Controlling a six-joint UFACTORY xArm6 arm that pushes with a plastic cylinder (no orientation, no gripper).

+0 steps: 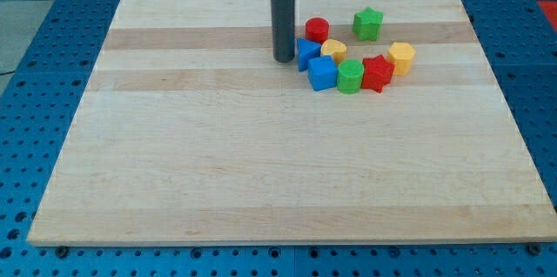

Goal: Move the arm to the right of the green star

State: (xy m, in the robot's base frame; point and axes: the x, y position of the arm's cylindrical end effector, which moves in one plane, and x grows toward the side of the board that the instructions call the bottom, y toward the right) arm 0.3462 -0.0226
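No pincer on our arm, so nothing to report as apart or clamped; just the rod. Our tip point(284, 57) sat on the wooden board point(218, 172) near the view's top, just left of the blue triangle point(305, 52), close enough that we couldn't tell touching from a hair apart. Past that, the cluster: red cylinder point(317, 29), yellow block point(334, 50), blue cube point(322, 73), green cylinder point(350, 77), red star point(377, 73), yellow hexagon point(400, 57). The green star point(367, 23) stood a little apart, up and right of the cluster, near the board's top edge. Progress, as we judged it: not there yet. Tip was left of the star with the red cylinder between. Left to do: get round the cluster, likely along the top edge, and stop in the bare patch right of the star.
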